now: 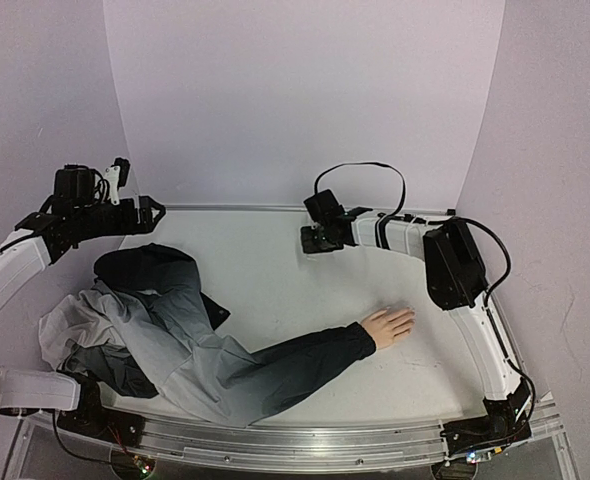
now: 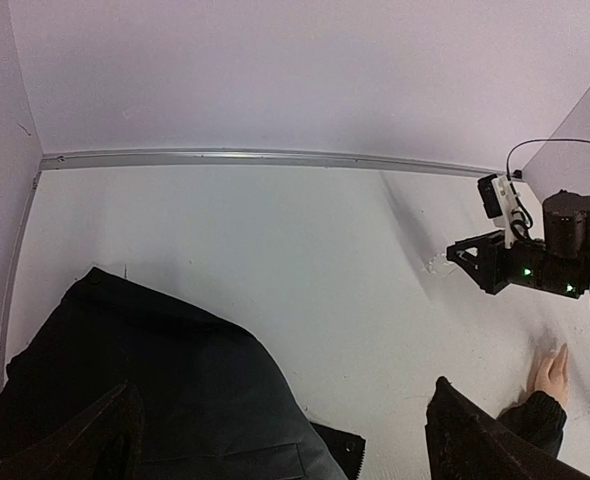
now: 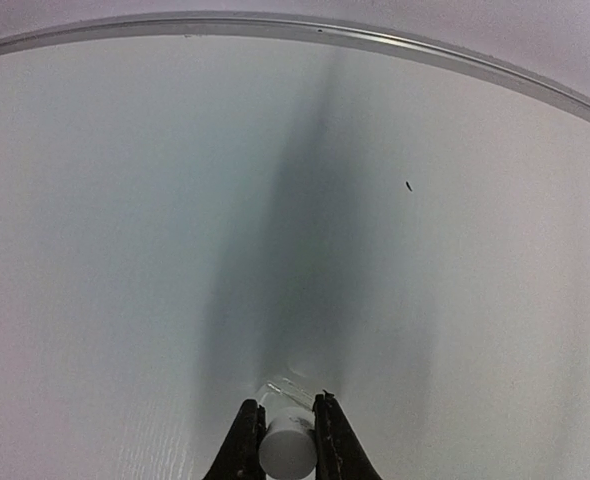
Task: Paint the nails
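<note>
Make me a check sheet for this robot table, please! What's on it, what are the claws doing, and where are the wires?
Surface: white table, with a few tiny dark specks.
Job's things: mannequin hand lies flat at the end of a dark sleeve; nails too small to judge; small bottle is in the right gripper.
Clutter: grey and black jacket heaped on the left.
Grippers: left gripper open and empty, raised near the jacket; right gripper shut on the small bottle.
Cables: black cable loops over the right wrist.
Surroundings: pale walls on three sides; metal rail at the near edge.
</note>
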### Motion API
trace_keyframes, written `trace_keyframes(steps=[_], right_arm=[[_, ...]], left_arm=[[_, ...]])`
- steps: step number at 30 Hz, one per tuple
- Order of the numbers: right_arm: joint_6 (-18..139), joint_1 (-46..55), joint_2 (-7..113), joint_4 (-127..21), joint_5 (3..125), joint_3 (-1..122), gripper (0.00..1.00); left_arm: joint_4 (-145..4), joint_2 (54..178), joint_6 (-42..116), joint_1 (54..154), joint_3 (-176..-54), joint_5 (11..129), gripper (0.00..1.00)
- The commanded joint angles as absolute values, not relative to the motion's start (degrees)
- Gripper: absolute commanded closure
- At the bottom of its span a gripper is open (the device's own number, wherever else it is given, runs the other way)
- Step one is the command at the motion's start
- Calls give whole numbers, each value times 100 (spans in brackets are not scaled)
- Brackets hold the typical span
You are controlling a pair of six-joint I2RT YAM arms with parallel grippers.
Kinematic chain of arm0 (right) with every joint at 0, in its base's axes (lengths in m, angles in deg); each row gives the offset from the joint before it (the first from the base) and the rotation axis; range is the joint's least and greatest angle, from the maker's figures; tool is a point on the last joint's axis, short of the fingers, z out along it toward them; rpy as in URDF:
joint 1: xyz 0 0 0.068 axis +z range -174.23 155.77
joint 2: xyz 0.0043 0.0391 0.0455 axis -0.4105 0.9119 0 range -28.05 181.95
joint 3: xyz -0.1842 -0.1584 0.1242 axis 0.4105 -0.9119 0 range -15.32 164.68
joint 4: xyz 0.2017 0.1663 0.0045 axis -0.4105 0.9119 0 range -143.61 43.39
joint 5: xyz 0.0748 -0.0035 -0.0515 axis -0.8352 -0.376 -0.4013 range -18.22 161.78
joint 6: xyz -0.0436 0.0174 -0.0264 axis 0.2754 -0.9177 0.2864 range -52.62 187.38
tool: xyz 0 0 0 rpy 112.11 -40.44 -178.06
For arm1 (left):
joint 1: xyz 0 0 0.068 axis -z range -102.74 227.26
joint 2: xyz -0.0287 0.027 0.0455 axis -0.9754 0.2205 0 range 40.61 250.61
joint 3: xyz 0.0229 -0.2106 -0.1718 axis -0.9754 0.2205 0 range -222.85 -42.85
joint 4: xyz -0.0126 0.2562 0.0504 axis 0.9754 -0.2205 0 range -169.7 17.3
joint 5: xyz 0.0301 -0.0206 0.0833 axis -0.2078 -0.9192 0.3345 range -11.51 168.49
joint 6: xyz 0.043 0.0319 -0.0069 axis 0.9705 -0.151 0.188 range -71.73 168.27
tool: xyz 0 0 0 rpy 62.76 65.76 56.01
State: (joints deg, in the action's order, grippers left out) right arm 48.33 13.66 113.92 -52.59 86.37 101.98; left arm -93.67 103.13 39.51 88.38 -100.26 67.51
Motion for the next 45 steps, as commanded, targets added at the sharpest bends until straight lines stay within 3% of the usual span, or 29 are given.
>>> trace_keyframes(steps=[1,11,20,32,39,45], right_arm=[[4832,1367,10279,-5226,8256,9414,100],[4508,1382,7210,-6427,7744,5734,100],[4099,1382,5297,-6652,7243,4029,100],[3699,1600,5439,-7423,5013,4313,100],[3528,1966,6006,-7616,4526,4978,100],[3318,2087,6205,-7740,4345,5218,100]], left_arm=[[-8961,10385,3574,8860,-10299,6546,1],[-8563,10744,3345,9085,-10236,5530,4],[-8562,11605,3001,10508,-11042,5386,5],[-8043,12061,4667,11800,-10801,4319,11],[-8043,12054,5002,12014,-10603,4013,22],[-8041,12133,5172,12042,-10554,4059,25]])
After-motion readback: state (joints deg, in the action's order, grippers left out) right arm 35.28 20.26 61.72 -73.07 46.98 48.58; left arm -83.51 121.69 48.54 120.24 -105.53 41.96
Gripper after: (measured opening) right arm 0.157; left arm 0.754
